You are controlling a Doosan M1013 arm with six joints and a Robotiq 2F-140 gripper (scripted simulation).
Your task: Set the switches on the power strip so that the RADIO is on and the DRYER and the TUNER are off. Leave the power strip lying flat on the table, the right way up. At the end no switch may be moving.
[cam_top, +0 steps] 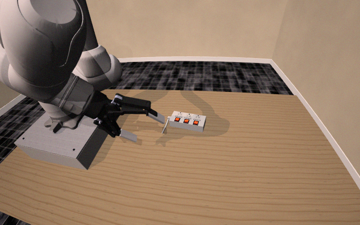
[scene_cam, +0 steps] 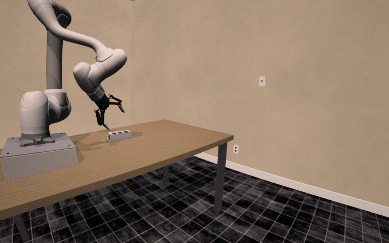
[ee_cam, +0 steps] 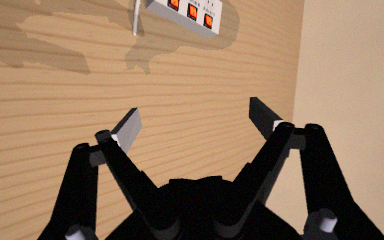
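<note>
Right, our gripper (cam_top: 147, 126) is spread to full width with nothing between the fingers, hovering above the table (cam_top: 238, 172) just short of the cord end of the power strip (cam_top: 187, 121). From the exterior view one fingertip (scene_cam: 106, 126) hangs low, close to the strip's near end but not touching.

The strip lies flat, right way up, near the middle of the table's back half, well apart from the arm's base block (cam_top: 39, 148). A short cord stub (cam_top: 165, 125) sticks out of its end toward us. All three rocker switches (cam_top: 186, 121) glow orange-red. Labels above them are too small to read, so we can't tell which is RADIO, DRYER or TUNER from here.

Handling judgement: the strip looks like a small, light, rigid plastic box on smooth wood, so we expect it to slide or tip easily under any sideways load. We shouldn't grasp it at all. Better to press each rocker straight down with one fingertip, contact on the raised half of the rocker, force kept vertical. Wide fingers help here: one pad can work alone while the other stays off the housing. Press slowly, lift off cleanly, let the rocker settle.
</note>
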